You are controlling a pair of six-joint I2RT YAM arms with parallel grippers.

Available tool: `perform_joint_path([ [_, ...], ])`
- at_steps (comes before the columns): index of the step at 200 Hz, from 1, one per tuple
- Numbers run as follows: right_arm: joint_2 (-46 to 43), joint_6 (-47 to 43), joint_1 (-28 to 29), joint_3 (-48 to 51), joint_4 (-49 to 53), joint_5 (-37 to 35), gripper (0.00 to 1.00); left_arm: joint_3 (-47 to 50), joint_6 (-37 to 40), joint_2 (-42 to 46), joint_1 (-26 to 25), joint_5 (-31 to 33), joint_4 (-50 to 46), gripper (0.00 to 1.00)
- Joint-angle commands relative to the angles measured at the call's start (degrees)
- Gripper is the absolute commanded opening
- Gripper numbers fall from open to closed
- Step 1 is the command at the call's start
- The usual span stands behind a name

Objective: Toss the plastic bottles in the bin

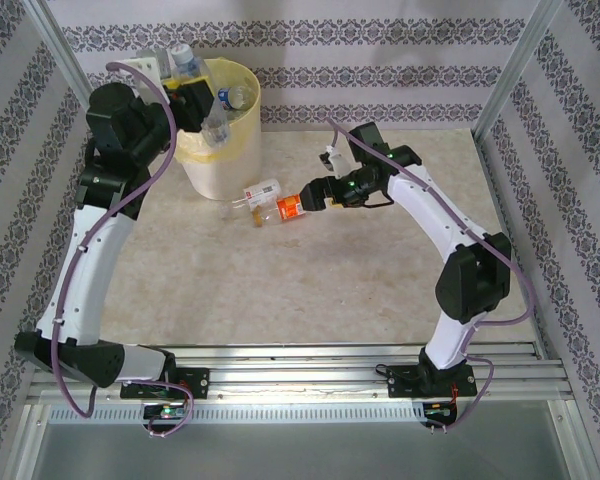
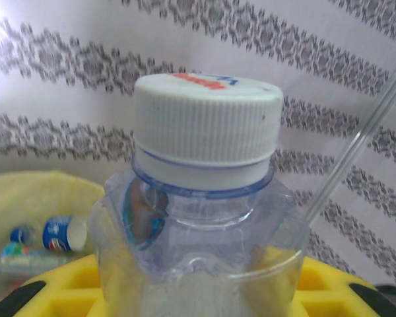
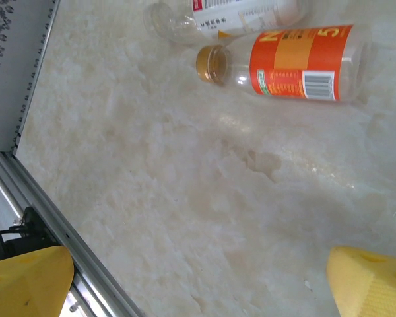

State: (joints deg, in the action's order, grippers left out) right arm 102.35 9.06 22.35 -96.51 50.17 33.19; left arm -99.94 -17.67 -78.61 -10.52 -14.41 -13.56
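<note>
I'm clamping a clear white-capped bottle (image 2: 208,132) in my left gripper (image 1: 205,108), arm stretching over the bin (image 1: 225,165) at eleven o'clock. My right gripper (image 1: 312,196) is gaping wide, holding nothing, elbow bending, hovering beside the orange-labelled bottle (image 1: 291,207) lying at its nine o'clock.

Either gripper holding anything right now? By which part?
Left gripper clamps the clear plastic bottle with the white ribbed cap by its upper body, below the neck. Right gripper is open, holding nothing.
</note>
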Motion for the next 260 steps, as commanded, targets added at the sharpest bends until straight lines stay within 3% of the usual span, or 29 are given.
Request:
perform_joint_path([
  [1,1.23,-0.25,0.11,-3.04,1.64,1.44,0.98,-5.19,4.36,-0.64,-0.55,3.93,8.84,0.22],
  [39,1.98,-0.53,0.06,-4.22,2.47,1.6,0.98,-9.17,9.74,-1.24,-0.63,8.61,18.73,0.22],
  [98,3.36,-0.4,0.06,-6.07,3.05,1.74,0.98,-7.53,16.91,0.62,-0.57,11.53,35.86,0.21],
  [162,6.17,-0.44,0.1,-10.08,4.23,2.14,0.98,-6.51,16.04,-4.55,-0.27,13.36,32.57,0.21],
  [189,6.47,-0.79,-0.2,-9.95,4.83,1.96,0.98,-4.12,11.56,-9.52,1.56,12.65,28.78,0.23],
  [206,6.45,-0.93,-0.45,-9.55,4.94,2.03,0.98,-2.27,9.54,-13.12,2.44,14.97,24.86,0.33],
  [223,6.18,-1.44,-0.61,-9.31,5.27,2.49,0.98,-1.26,7.49,-16.99,3.29,15.89,19.37,0.72],
  [240,5.96,-2.31,-0.98,-9.49,6.37,1.93,0.98,-4.96,4.25,-20.25,3.62,16.19,10.37,0.97],
  [260,5.34,-2.27,-1.77,-8.47,6.24,1.94,0.98,-7.93,2.35,-20.92,3.43,14.45,7.44,1.0],
])
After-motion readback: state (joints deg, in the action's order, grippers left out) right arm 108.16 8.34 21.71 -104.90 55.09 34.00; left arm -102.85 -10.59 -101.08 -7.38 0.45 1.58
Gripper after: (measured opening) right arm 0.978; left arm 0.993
